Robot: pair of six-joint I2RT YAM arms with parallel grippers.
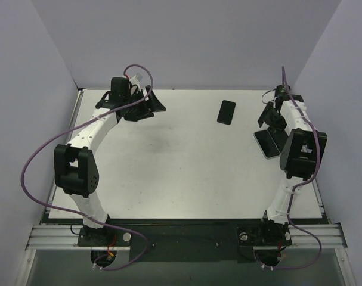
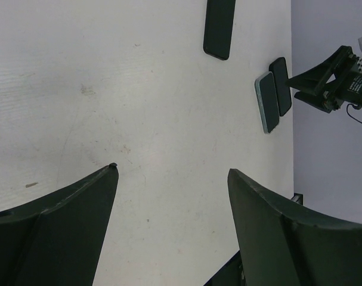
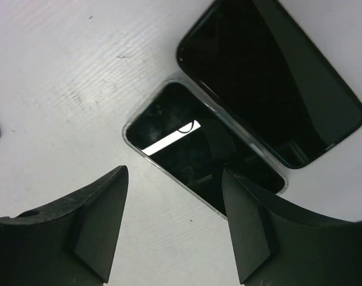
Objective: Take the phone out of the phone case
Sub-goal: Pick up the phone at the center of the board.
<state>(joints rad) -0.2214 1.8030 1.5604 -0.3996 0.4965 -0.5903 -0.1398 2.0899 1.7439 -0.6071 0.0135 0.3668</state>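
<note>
Top view. White tabletop. Left gripper sits upper left of frame, right gripper at the right edge; the gap between the fingers is hard to read from here. A flat black rectangular slab lies alone, upper centre-right. Just below the right gripper lie two flat things side by side: a dark glossy-screened phone with a pale, clear-looking rim and a black round-cornered slab, partly under the arm.

Left wrist view. Left gripper fingers stand wide apart over bare table, nothing between them. The lone slab is at top centre; the rimmed phone and round-cornered slab sit at right, near the table edge.

Right wrist view. Right gripper fingers are apart and grip nothing. The rimmed phone lies flat mid-frame, screen up, its near end partly hidden behind the right fingertip. The round-cornered slab lies along its upper right side, touching or nearly so. Cannot tell whether the pale rim is a case or the phone's own edge.
</note>
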